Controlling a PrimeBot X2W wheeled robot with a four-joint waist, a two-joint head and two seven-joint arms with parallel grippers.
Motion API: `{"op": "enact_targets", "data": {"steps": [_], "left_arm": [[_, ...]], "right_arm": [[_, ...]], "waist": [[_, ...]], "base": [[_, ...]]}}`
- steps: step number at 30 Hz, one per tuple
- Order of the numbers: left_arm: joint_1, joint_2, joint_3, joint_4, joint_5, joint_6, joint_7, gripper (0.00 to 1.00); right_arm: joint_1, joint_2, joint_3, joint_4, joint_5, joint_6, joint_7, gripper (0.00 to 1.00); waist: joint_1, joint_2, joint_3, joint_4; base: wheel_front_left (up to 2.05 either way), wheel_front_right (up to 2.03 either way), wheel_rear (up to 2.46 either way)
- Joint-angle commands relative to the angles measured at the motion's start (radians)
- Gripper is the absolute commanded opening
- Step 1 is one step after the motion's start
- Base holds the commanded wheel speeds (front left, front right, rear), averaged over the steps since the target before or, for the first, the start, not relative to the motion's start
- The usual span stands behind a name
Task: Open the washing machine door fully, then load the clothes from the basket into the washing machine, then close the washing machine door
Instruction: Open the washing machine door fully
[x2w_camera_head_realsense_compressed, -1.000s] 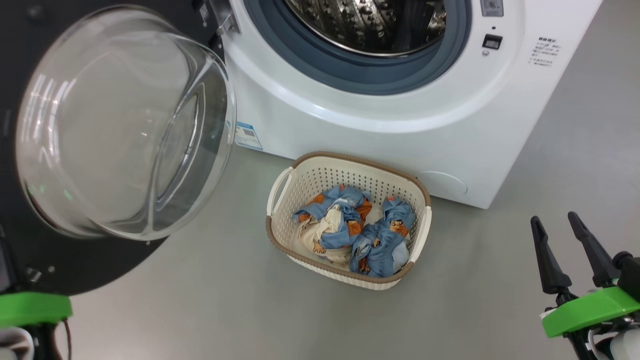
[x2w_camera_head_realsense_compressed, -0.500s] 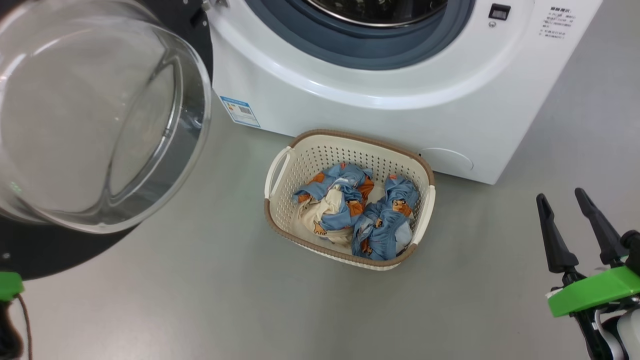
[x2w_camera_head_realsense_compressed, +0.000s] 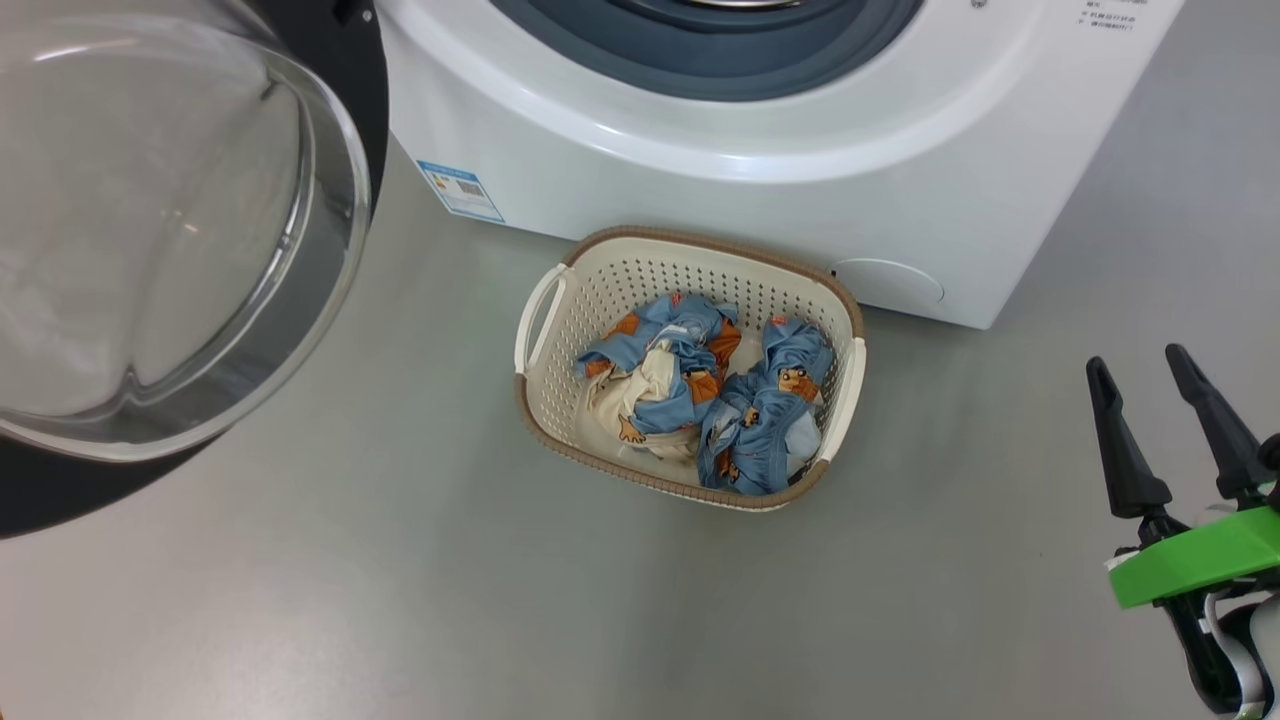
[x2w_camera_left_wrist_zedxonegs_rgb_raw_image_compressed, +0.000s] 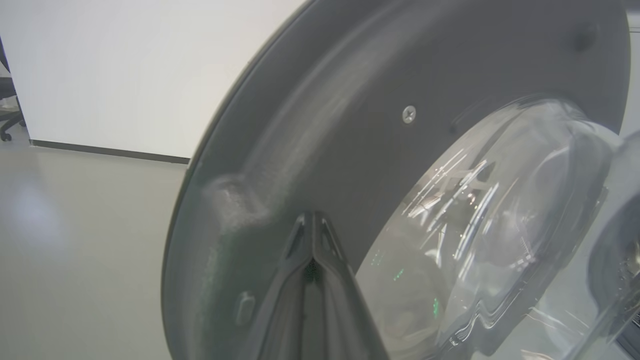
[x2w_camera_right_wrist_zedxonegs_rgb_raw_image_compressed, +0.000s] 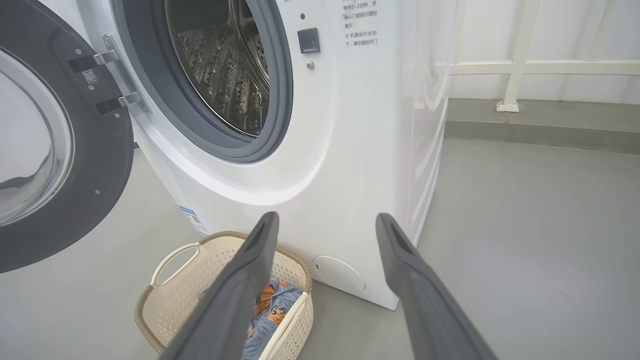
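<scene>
The washing machine (x2w_camera_head_realsense_compressed: 700, 190) stands open. Its door (x2w_camera_head_realsense_compressed: 60, 490) is swung out to the left, the glass bowl (x2w_camera_head_realsense_compressed: 150, 230) bulging toward me. In front of the machine, the basket (x2w_camera_head_realsense_compressed: 690, 240) sits on the floor with the clothes (x2w_camera_head_realsense_compressed: 700, 400) bunched inside: blue bear-print fabric with a cream part. My right gripper (x2w_camera_head_realsense_compressed: 1137, 358) is open and empty, to the right of the basket. In the right wrist view its open fingers (x2w_camera_right_wrist_zedxonegs_rgb_raw_image_compressed: 327, 217) frame the machine (x2w_camera_right_wrist_zedxonegs_rgb_raw_image_compressed: 350, 150), drum (x2w_camera_right_wrist_zedxonegs_rgb_raw_image_compressed: 220, 70), door (x2w_camera_right_wrist_zedxonegs_rgb_raw_image_compressed: 100, 165) and basket (x2w_camera_right_wrist_zedxonegs_rgb_raw_image_compressed: 170, 300). My left gripper (x2w_camera_left_wrist_zedxonegs_rgb_raw_image_compressed: 312, 215) is shut, tips close against the door's dark inner rim (x2w_camera_left_wrist_zedxonegs_rgb_raw_image_compressed: 350, 125).
Grey floor (x2w_camera_head_realsense_compressed: 400, 600) spreads around the basket and to the machine's right. A white railing (x2w_camera_right_wrist_zedxonegs_rgb_raw_image_compressed: 520, 65) and a low kerb run behind the machine on the right. A white wall (x2w_camera_left_wrist_zedxonegs_rgb_raw_image_compressed: 125, 65) stands beyond the door, with an office chair's base (x2w_camera_left_wrist_zedxonegs_rgb_raw_image_compressed: 7, 125) at its edge.
The head camera has tipped down, so machine, door and basket slid up the picture, and the left arm's green part left it. Basket and clothes lie as before. Both grippers keep their state.
</scene>
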Motion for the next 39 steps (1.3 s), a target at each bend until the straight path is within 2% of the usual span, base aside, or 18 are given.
{"op": "enact_targets", "data": {"steps": [1,14,25,32,39], "left_arm": [[-0.033,0.074,0.04,-0.006,0.023,-0.005,-0.005,0.0],[-0.119,0.132,0.099,0.103,0.095,-0.022,-0.005,0.0],[-0.139,0.158,0.106,0.161,0.127,-0.029,-0.005,0.0],[-0.085,0.139,0.04,0.126,0.099,-0.03,-0.005,0.0],[0.029,0.118,-0.083,0.047,0.047,-0.03,-0.005,0.0]], "right_arm": [[-0.021,-0.025,0.023,-0.027,-0.015,0.006,-0.012,1.0],[-0.046,-0.038,0.038,-0.03,-0.018,0.006,-0.012,1.0],[-0.041,-0.022,0.042,-0.016,-0.017,0.006,-0.012,1.0],[-0.015,-0.006,0.038,-0.013,-0.011,0.006,-0.012,1.0],[0.026,0.013,0.025,-0.013,-0.007,0.006,-0.012,1.0]], "waist": [[0.0,0.0,0.017,-0.003],[0.0,0.0,0.054,-0.02],[0.0,0.0,0.026,-0.028],[0.0,0.0,-0.026,-0.024],[0.0,0.0,-0.087,-0.01]], "base": [[0.0,0.0,0.0],[0.0,0.0,0.0],[0.0,0.0,0.0],[0.0,0.0,0.0],[0.0,0.0,0.0]]}}
